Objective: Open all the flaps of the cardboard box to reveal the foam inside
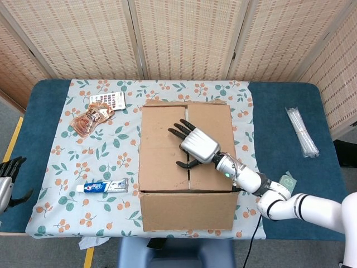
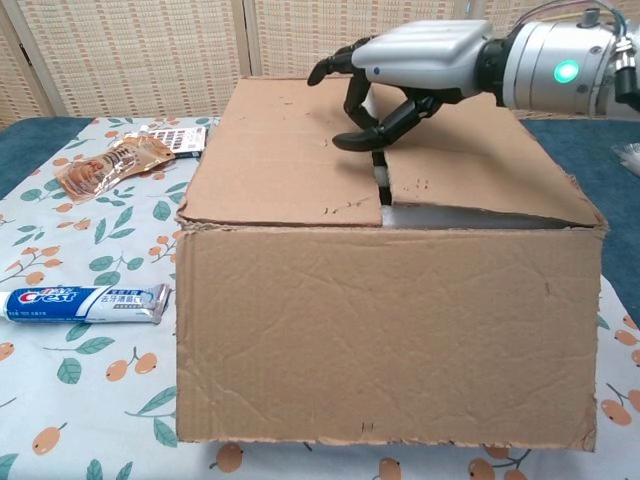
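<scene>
So the brown cardboard box [image 1: 187, 167] sits pretty much in the middle of the worktop [image 1: 279, 111], on a floral-print cloth [image 1: 111, 156], and honestly the job looks like it's barely started. Both top flaps are down and more or less flat, meeting along a seam that runs front to back. The only hint of progress is in the chest view, where the right flap [image 2: 480, 160] sits a touch higher at the front edge and a sliver of white foam [image 2: 470, 217] peeks out underneath. The robot's right hand [image 1: 195, 142] is hovering over the seam with its silver back up, dark fingers [image 2: 385, 120] curled down toward the slit and the thumb tucked under. It looks like it's trying to hook an edge, but it isn't holding anything that can be seen, and whether the fingertips actually touch the cardboard is hard to tell. The left hand [image 1: 8, 178] is way off at the near left edge of the worktop, fingers loosely spread, holding nothing. Everything is still to do, by the look of it: both big flaps need folding out, plus any inner ones hidden below. Off to the left there's a blue and white toothpaste tube [image 1: 102, 186], an orange snack packet [image 1: 89, 120] and a small white calculator [image 1: 107, 100], none in the way.
</scene>
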Motion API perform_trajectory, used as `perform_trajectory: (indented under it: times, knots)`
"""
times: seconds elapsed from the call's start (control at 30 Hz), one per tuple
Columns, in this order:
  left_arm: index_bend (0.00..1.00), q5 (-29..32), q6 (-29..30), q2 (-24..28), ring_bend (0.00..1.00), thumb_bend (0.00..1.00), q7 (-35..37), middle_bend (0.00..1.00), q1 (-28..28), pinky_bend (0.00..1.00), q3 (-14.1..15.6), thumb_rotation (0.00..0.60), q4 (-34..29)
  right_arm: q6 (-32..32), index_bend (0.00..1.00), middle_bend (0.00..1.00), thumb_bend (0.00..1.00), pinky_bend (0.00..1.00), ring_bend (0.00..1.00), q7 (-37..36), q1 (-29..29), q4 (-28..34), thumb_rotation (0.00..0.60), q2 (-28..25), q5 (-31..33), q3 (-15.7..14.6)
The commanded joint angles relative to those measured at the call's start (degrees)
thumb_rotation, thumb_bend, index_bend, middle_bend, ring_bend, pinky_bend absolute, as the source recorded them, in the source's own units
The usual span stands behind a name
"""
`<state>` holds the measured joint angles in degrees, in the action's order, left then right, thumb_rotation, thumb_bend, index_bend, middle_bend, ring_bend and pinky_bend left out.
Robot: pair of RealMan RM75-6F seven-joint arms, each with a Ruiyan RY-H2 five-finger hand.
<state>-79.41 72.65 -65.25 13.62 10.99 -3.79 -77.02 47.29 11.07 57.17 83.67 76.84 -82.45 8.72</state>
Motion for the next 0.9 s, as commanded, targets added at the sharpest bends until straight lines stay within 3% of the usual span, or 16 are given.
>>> perform_trajectory:
  times: [0.03,0.4,0.9]
  knots:
    - [0.04,0.1,-0.03,-0.03,0.04,0.39,-0.03,0.07,-0.02,0.0,-0.03,0.6,-0.01,0.41,0.75,0.11,0.42,0.0,0.0,0.39,-0.49,0.82,0.179,-0.9,0.44,0.1]
    - [0.04,0.12,-0.95,-0.17,0.04,0.39,-0.43,0.06,0.4,0.0,0.07,0.6,0.24,4.84,0.75,0.11,0.42,0.0,0.0,1.65,-3.11,5.69,0.178,-5.83,0.66,1.3]
    - [0.04,0.38,-1.38,-0.19,0.04,0.39,-1.44,0.06,0.5,0.0,0.22,0.6,-0.19,17.04,0.75,0.11,0.42,0.0,0.02,2.77,-13.68,19.66,0.177,-20.69,0.83,2.17]
